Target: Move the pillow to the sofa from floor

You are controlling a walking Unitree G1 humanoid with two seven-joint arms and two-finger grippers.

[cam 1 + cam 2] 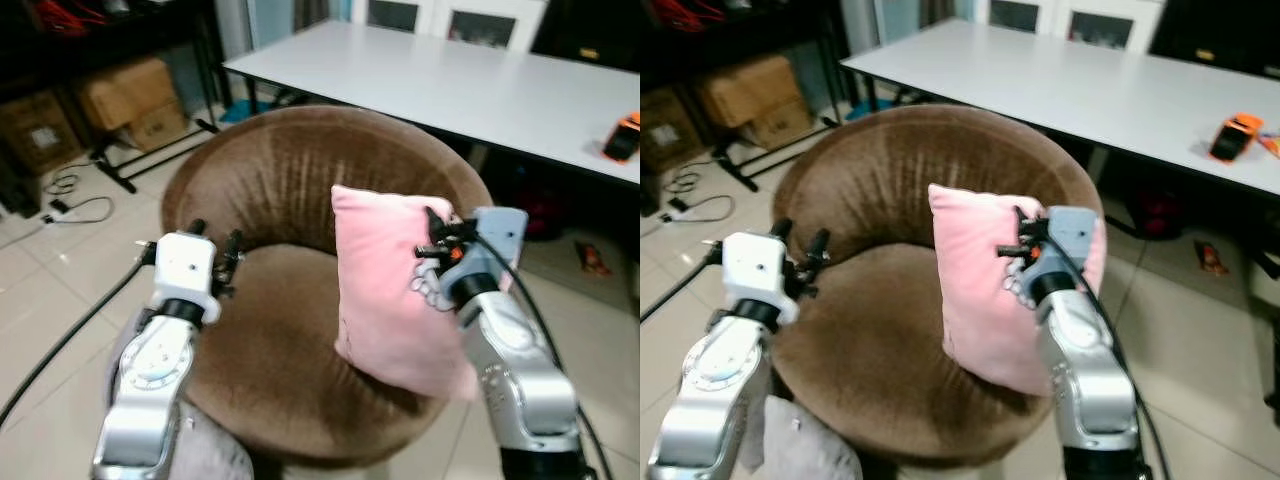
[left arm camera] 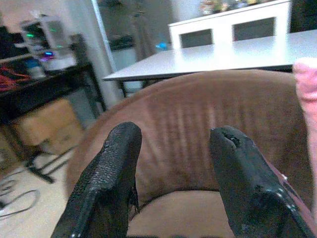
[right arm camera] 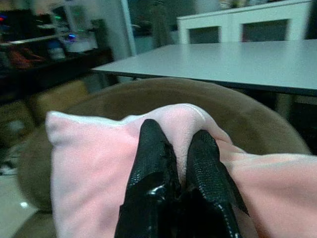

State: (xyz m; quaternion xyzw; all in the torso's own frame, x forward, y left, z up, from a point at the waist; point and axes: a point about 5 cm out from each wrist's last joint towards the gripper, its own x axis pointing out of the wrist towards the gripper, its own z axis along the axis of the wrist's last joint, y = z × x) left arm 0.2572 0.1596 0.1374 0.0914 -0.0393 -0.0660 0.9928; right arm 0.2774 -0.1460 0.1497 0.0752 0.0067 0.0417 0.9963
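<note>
A pink pillow (image 1: 385, 290) stands upright on the seat of a round brown velvet sofa chair (image 1: 270, 180), leaning toward its right side. My right gripper (image 3: 176, 144) is shut on the pillow's upper right edge, with a fold of pink fabric pinched between its black fingers (image 3: 153, 163). At the chair's left rim my left gripper (image 2: 173, 163) hangs open, holding nothing, its fingers (image 2: 111, 173) pointing at the backrest. In the head views the left gripper (image 1: 215, 255) sits over the seat's left edge and the right gripper (image 1: 440, 240) at the pillow's top corner.
A long white table (image 1: 480, 85) stands just behind the chair, with an orange object (image 1: 622, 138) on its right end. Cardboard boxes (image 1: 130, 100) and cables (image 1: 75, 205) lie on the tiled floor at left. A grey cushion (image 1: 805, 445) lies by the chair's front left.
</note>
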